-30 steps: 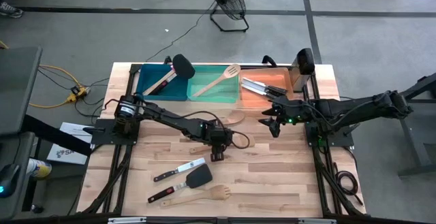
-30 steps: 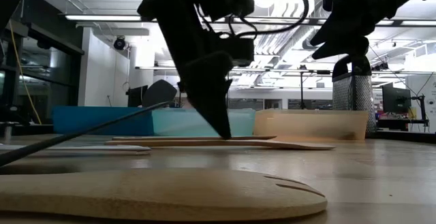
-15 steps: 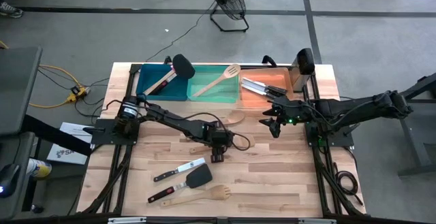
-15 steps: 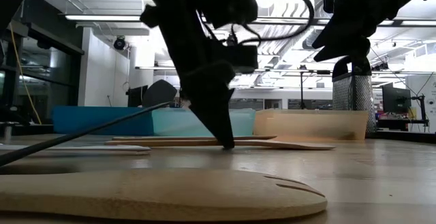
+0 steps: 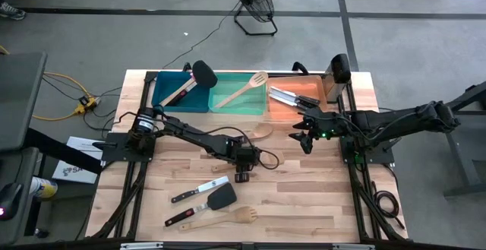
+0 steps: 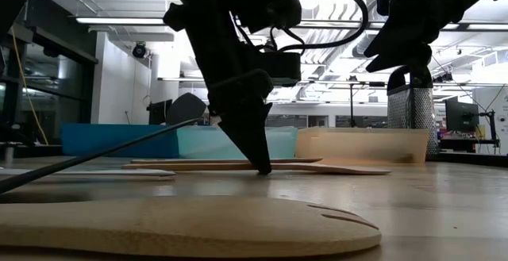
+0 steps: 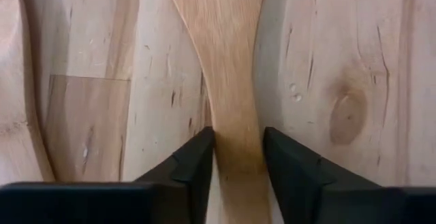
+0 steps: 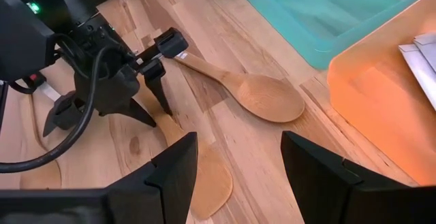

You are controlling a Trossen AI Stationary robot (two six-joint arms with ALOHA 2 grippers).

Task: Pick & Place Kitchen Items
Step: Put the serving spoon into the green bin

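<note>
- Since a second ago we see the left gripper [image 5: 241,176] lower and a little nearer the table's front edge; its tips, then just clear of the wood, now reach the table [image 5: 304,197] in the low view. The right arm has not moved.
- The left gripper's fingers [image 7: 197,166] are partly open and straddle the narrow neck of a pale spatula [image 7: 228,81] lying flat. Each inner face sits right at the wood's edge; we cannot tell whether they press on it yet.
- The left arm stretches from its base at the table's left edge diagonally toward the middle, wrist pointing down at the boards.
- The right gripper [image 5: 303,136] hangs above the table just in front of the orange bin [image 5: 313,102], fingers [image 8: 174,176] half open, holding nothing. Its arm reaches in from the right edge.
- A wooden spoon [image 8: 252,91] lies between the two grippers, bowl toward the bins.
- The blue bin [image 5: 168,83] holds a black turner [image 5: 203,73] leaning on its rim.
- The green bin [image 5: 239,102] holds one wooden utensil [image 5: 244,88], laid diagonally.
- The orange bin holds steel knives [image 5: 285,95] at its left end.
- Near the front edge lie a knife [image 5: 199,190], a black turner [image 5: 221,197] and a wooden fork [image 5: 235,216], close together.
</note>
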